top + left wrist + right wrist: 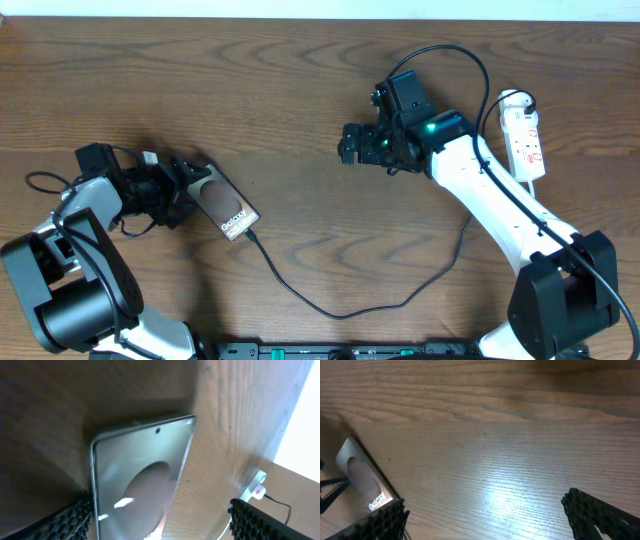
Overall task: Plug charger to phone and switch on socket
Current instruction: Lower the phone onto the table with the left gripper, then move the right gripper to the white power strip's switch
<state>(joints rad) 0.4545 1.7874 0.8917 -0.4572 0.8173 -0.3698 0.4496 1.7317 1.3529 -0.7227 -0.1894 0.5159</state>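
Note:
The phone [225, 207] lies slanted on the wooden table at the left, glossy face up, with its white "Galaxy" text at the lower right end. The thin black charger cable [335, 313] meets that end with its plug tip and loops across the front of the table towards the right. My left gripper [190, 191] is open and straddles the phone's upper left end [140, 475]; one finger is beside its long edge. My right gripper [348, 145] is open and empty above bare table mid-right. The white socket [525, 135] with red markings lies at the far right.
The socket also shows small in the left wrist view [257, 487], with a black lead at it. The phone shows at the left edge of the right wrist view [365, 477]. The right arm's thick black cable [450, 50] arcs above its wrist.

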